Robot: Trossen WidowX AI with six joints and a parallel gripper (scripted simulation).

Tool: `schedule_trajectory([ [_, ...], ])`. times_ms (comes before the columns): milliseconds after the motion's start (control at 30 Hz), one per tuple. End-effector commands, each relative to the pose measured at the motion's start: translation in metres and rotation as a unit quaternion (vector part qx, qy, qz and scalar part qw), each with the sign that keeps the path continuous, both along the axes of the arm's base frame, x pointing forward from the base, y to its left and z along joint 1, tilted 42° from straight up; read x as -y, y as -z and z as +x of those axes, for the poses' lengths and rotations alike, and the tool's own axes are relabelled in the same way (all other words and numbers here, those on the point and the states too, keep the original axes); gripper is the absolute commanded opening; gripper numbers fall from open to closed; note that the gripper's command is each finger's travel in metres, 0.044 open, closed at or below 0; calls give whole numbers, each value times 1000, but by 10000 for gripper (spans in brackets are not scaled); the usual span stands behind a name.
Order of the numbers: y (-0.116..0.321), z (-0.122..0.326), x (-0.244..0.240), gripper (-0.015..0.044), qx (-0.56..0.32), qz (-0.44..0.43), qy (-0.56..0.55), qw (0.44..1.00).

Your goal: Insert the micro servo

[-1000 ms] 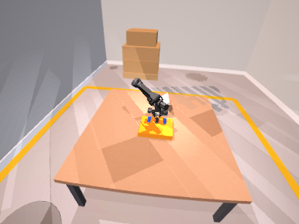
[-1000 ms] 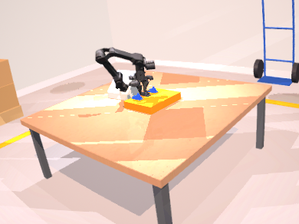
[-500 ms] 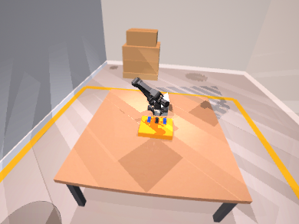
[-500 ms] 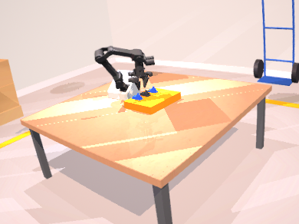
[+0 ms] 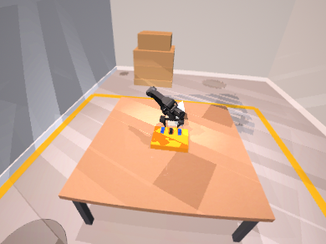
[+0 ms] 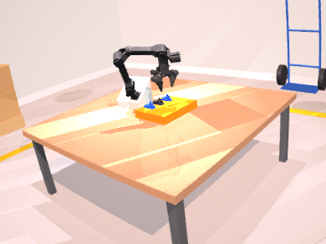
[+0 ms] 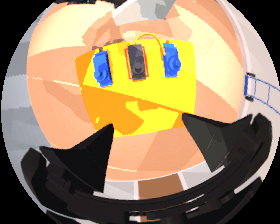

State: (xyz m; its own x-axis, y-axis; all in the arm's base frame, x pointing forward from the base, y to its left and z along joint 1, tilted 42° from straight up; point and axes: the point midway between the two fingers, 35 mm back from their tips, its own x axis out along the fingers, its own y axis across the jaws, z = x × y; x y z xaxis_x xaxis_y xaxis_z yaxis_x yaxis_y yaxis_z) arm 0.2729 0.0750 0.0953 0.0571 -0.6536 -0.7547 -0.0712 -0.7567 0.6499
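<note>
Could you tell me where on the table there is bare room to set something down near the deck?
Bare tabletop borders the deck on the near, left and right sides. It is crowded behind the deck, at the arm base, and above the servos, where the open gripper hangs.

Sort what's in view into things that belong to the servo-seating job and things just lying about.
Job:
- dark micro servo, sitting between two blue servos
- orange deck
- gripper, open, raised above the deck

Lying about:
- cardboard boxes
- blue hand truck
- white base block
</note>
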Motion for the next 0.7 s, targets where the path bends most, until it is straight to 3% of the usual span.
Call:
schedule_trajectory([
  [0, -4, 8, -3, 440, -2, -1, -3, 1000],
  [233, -29, -1, -27, 440, -30, -10, -38, 999],
  [667, -30, -2, -28, 440, -31, -11, -39, 999],
])
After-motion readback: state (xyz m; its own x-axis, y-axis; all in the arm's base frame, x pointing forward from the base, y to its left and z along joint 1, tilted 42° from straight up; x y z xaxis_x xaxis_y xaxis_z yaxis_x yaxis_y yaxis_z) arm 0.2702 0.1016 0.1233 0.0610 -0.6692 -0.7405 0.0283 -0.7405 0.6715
